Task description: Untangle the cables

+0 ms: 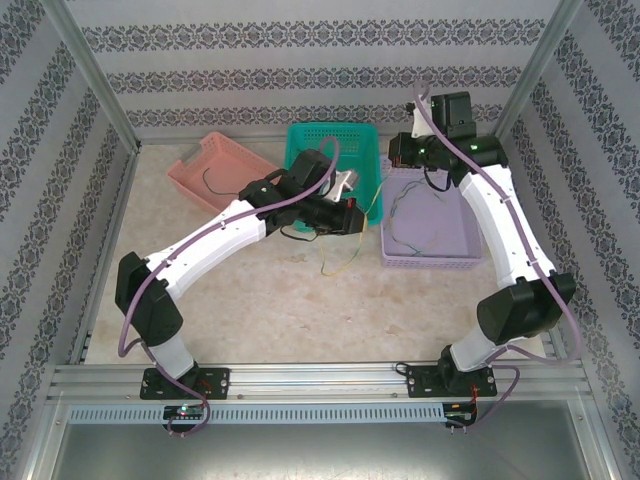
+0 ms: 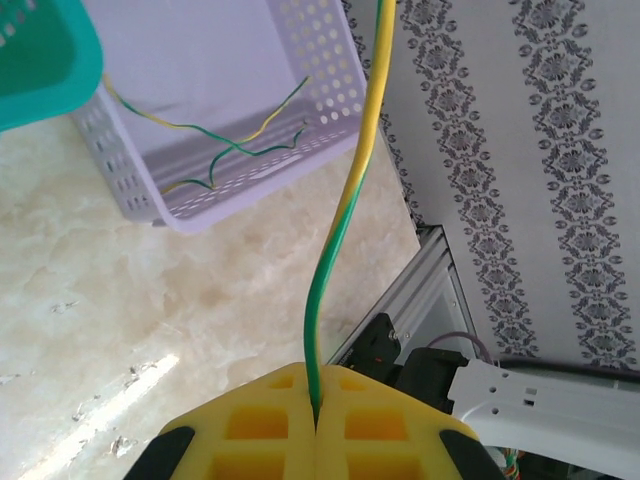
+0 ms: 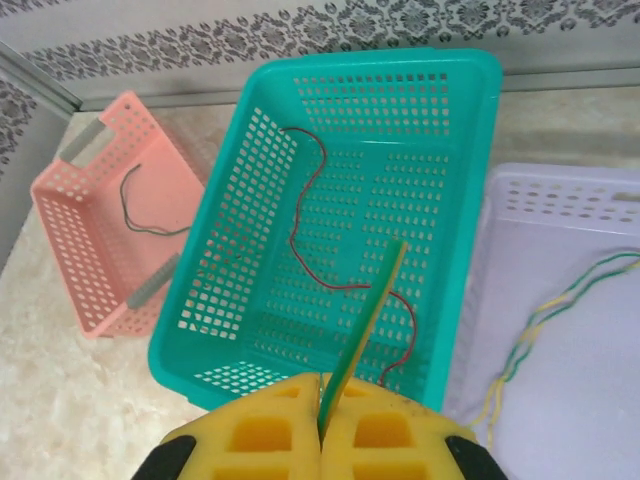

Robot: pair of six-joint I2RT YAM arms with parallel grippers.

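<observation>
My left gripper point(image 2: 315, 420) is shut on a yellow-green cable point(image 2: 345, 200) that rises straight out of its yellow pads. In the top view this gripper point(image 1: 355, 215) hovers between the teal and purple baskets, and a strand point(image 1: 335, 262) dangles from it to the table. My right gripper point(image 3: 322, 410) is shut on a short yellow-green cable end point(image 3: 372, 315) above the teal basket's near corner; from above it point(image 1: 400, 160) sits at the purple basket's far edge. More yellow-green cables point(image 3: 540, 330) lie in the purple basket.
The teal basket point(image 3: 470, 200) holds a red wire point(image 3: 310, 220). A dark wire point(image 3: 135, 210) lies in the pink basket point(image 3: 70, 230) at the far left. The purple basket point(image 1: 470, 235) stands on the right. Aluminium frame posts and patterned walls enclose the table.
</observation>
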